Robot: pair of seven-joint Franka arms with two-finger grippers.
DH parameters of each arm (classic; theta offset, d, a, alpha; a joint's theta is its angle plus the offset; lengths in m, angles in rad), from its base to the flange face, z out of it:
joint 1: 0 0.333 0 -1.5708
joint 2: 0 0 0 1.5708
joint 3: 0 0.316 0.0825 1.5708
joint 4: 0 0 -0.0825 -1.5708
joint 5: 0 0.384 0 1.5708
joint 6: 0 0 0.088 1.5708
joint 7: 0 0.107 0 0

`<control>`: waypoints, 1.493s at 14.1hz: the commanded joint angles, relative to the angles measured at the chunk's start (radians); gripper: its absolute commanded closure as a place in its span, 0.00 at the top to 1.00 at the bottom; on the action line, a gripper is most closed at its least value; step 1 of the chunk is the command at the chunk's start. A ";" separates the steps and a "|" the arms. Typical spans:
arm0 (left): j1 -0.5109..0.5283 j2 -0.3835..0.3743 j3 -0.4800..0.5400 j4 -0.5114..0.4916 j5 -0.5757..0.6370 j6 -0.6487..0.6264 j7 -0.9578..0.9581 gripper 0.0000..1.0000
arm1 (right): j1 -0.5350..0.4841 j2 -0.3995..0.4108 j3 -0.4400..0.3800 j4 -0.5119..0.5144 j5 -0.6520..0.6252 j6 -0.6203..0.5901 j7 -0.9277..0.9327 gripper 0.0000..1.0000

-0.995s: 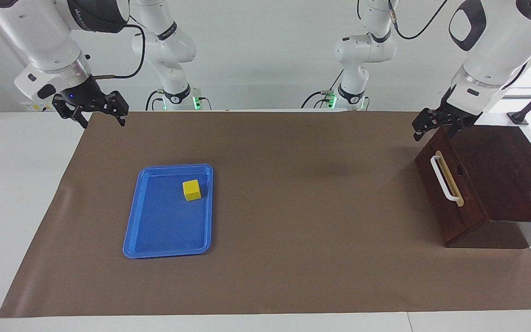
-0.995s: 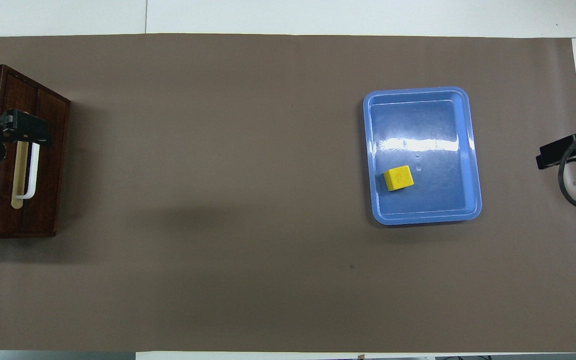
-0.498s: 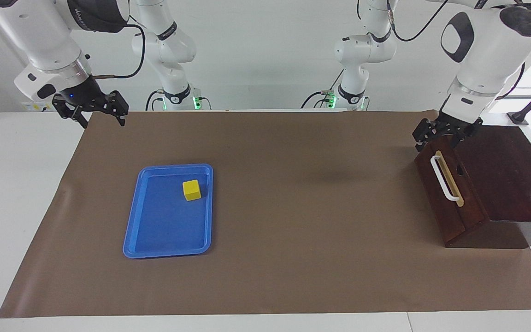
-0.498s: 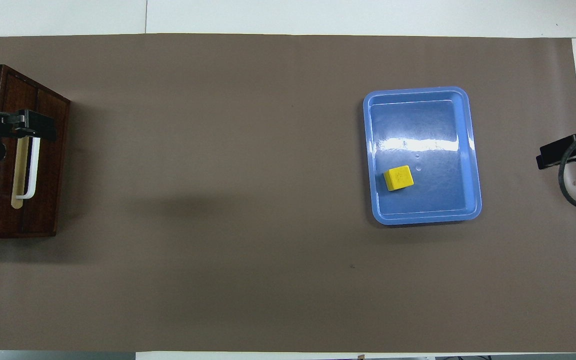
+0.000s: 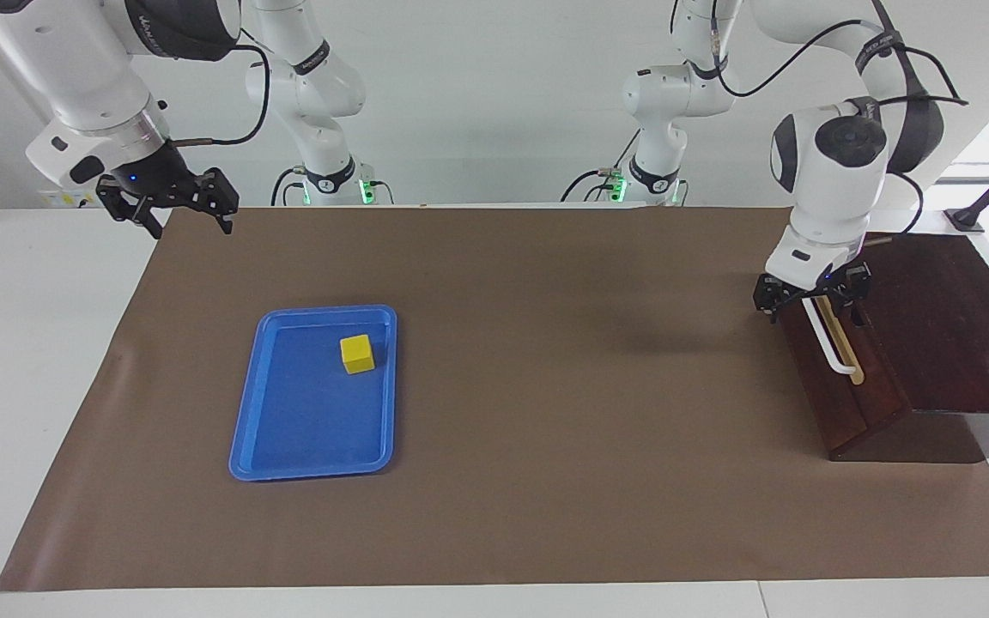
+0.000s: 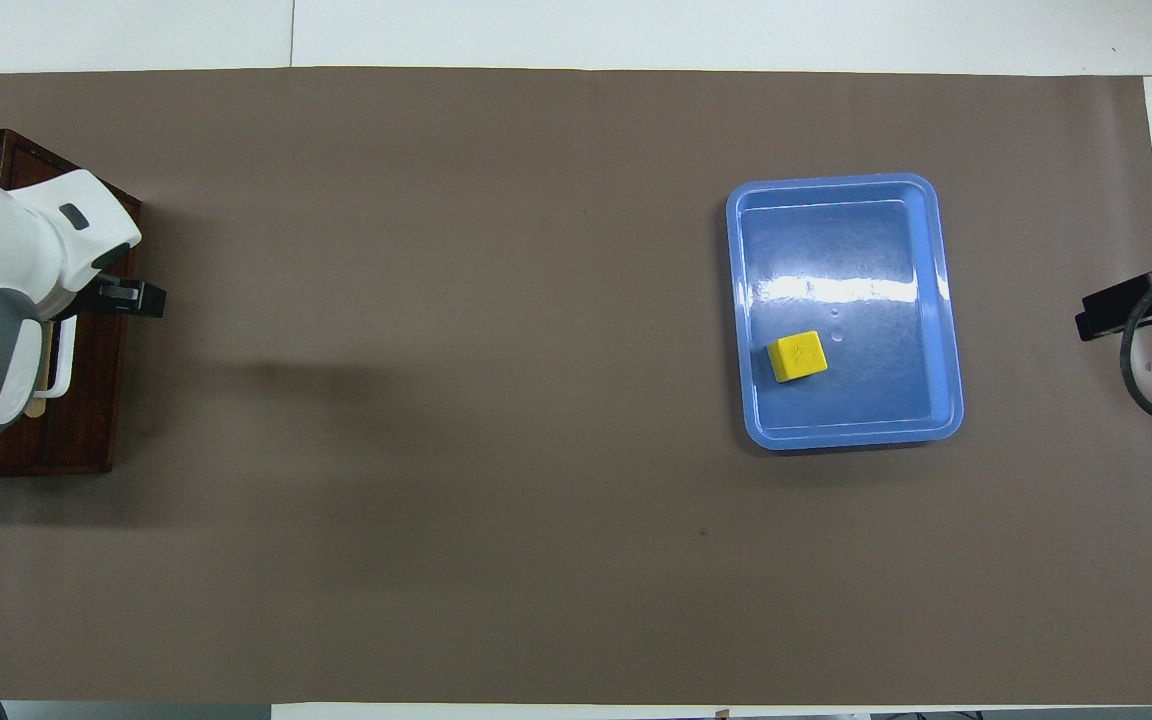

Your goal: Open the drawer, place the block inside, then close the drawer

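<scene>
1. The dark reddish-brown wooden box (image 5: 915, 343) sits at the left arm's end of the table on the brown paper mat (image 5: 546, 386). Its single drawer (image 5: 834, 378) is shut, front sloping toward the table's middle, so the white bar handle (image 5: 829, 339) is reachable from above.
2. The left gripper (image 5: 810, 293) hangs at the handle, fingers spread wide, one on each side of the bar and holding nothing. This looks like lining up to clamp the bar and pull.
3. The small bright yellow cube block (image 5: 357, 354) rests in the flat blue plastic tray (image 5: 288, 455), near the tray's corner nearer the robots and toward the table's middle, well apart from the drawer. It probably waits there until the drawer is open.
4. The right gripper (image 5: 170, 199) waits over the mat's edge at the right arm's end, fingers apart and empty.
5. Compared with a second ago, the left arm has swung its wrist upright and brought the gripper down from the box's top edge onto the handle. Block, tray, box and right arm are unchanged.
</scene>
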 commanded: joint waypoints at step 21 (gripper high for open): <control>-0.237 0.041 0.006 -0.084 -0.038 0.136 -0.400 1.00 | -0.062 0.156 0.001 -0.398 0.460 0.327 0.739 1.00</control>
